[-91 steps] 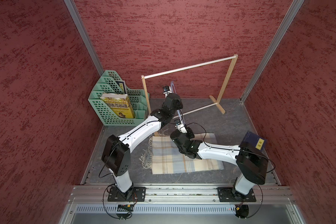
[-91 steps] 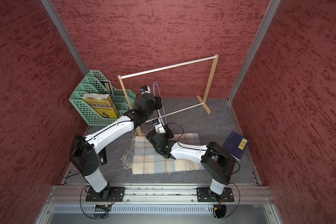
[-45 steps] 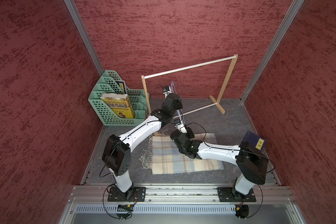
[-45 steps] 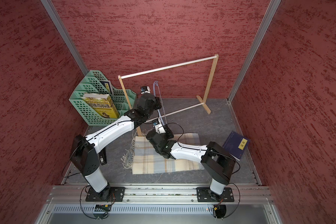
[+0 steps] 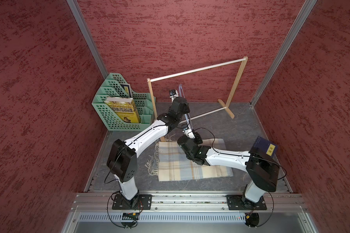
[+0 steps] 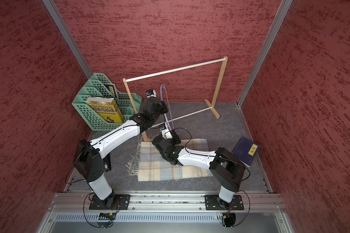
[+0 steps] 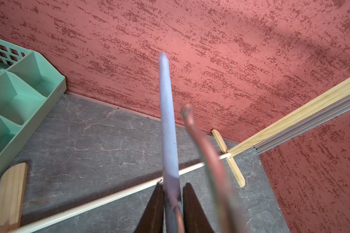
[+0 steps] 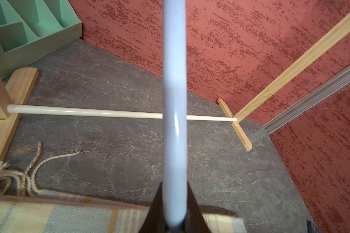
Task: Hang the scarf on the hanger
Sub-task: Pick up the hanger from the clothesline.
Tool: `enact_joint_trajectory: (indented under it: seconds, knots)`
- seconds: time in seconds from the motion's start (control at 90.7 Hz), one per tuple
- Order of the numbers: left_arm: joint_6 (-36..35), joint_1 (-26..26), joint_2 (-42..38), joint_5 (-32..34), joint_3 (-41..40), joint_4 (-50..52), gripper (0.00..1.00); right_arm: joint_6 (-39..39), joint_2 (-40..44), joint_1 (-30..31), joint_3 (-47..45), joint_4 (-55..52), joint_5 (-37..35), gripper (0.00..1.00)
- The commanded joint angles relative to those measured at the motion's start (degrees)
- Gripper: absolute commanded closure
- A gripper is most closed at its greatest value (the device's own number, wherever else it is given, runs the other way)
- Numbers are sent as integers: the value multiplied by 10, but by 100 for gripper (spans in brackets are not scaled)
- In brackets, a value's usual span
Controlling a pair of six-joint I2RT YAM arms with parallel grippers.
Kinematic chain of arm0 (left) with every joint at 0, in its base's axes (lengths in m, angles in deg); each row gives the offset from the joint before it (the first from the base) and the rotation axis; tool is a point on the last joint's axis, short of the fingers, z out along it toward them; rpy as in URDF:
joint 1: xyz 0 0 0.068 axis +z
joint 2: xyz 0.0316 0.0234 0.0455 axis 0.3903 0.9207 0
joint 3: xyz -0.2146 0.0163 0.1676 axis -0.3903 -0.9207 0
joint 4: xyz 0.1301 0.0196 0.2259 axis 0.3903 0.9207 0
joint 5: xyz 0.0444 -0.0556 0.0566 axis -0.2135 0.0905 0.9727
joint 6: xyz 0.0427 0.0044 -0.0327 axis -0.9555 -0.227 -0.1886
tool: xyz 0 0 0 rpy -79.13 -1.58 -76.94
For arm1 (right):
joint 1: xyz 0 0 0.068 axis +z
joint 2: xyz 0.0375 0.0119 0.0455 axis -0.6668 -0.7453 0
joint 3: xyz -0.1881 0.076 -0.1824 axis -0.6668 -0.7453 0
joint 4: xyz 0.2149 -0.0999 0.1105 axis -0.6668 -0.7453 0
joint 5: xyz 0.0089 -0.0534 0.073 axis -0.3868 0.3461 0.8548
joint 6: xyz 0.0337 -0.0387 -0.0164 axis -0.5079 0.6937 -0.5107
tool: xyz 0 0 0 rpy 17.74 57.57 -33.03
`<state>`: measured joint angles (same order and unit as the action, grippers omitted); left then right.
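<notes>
Scarf [image 5: 176, 167] lies flat by the wooden rack [image 5: 196, 69]; left pincer [image 7: 173, 186] and right pincer [image 8: 174, 186] both squeeze the hanger [image 8: 174, 80] near that rack

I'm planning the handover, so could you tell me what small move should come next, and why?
Probably open the right gripper: both it and the left gripper clamp the hanger, while the scarf lies flat on the table, needing a free gripper.

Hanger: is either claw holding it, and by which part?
Both. The left claw grips the hanger partway along its pale-blue bar; the right claw grips near its lower end.
</notes>
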<state>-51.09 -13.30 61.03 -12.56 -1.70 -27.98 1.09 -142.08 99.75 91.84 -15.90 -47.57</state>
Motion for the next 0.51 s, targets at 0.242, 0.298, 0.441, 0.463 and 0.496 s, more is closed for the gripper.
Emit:
enact_joint_trajectory:
  seconds: [0.242,0.298,0.441,0.463,0.496]
  knots:
    - [-4,3,-4,7,-4,-7,92,-21,5,4,21,-8,-14,82]
    - [3,3,-8,9,-7,1,92,-23,7,4,21,-13,-14,72]
    - [23,2,-9,28,5,52,95,-35,26,4,20,-43,-16,46]
    - [29,1,-9,32,9,62,95,-38,32,4,18,-50,-15,44]
    - [37,1,-9,40,15,84,96,-40,40,5,13,-58,-13,40]
